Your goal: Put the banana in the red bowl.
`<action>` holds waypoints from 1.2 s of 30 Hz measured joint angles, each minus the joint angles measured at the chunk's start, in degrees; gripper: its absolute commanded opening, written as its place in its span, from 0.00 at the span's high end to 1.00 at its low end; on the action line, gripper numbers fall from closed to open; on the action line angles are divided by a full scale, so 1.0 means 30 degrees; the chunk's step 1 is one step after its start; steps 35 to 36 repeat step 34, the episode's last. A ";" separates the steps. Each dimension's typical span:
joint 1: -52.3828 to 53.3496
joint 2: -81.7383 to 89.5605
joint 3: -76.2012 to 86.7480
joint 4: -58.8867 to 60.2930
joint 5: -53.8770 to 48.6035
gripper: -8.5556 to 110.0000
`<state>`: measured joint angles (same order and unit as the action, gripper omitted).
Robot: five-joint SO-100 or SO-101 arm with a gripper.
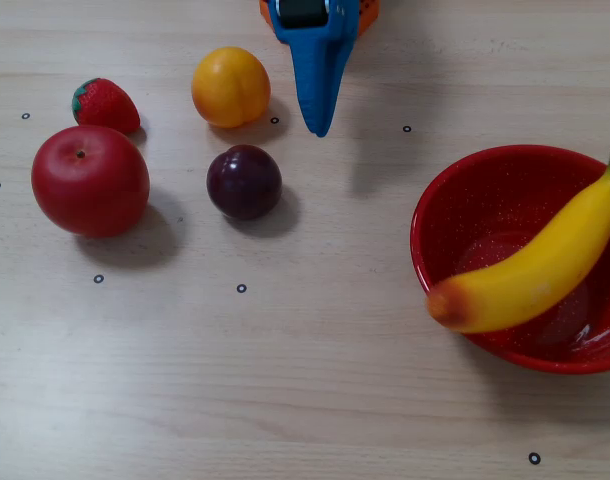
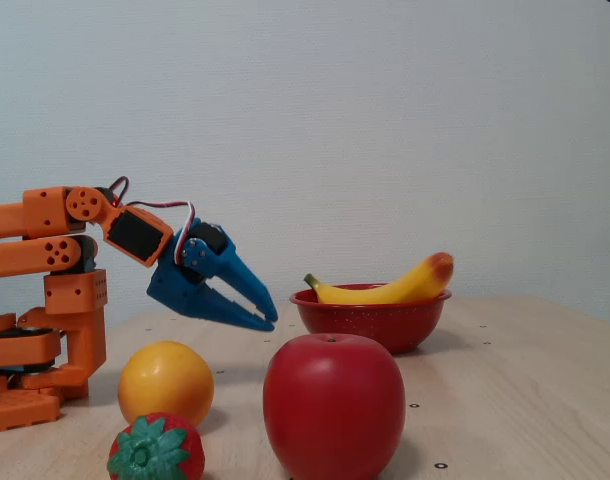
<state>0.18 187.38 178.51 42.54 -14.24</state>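
Note:
The yellow banana (image 1: 540, 268) lies inside the red bowl (image 1: 475, 195) at the right of a fixed view. Its reddish end rests on the bowl's front-left rim and its green stem points up over the far right rim. From the side, the banana (image 2: 395, 288) leans across the red bowl (image 2: 370, 325) with the reddish end raised. My blue gripper (image 1: 318, 128) hangs above the table, left of the bowl and apart from it. The gripper (image 2: 270, 320) is shut, its fingertips together and pointing down toward the bowl, with nothing held.
A red apple (image 1: 90, 180), a strawberry (image 1: 105, 105), an orange (image 1: 230, 87) and a dark plum (image 1: 244, 181) stand on the left half of the wooden table (image 1: 305, 380). The orange arm base (image 2: 45, 330) stands at the left in a fixed view.

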 measured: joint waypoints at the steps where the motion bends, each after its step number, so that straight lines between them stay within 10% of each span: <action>1: 0.0264 0.0264 0.0000 0.0967 -0.0146 0.93; 36: 0.0615 0.0527 0.0029 0.3252 -0.0732 0.93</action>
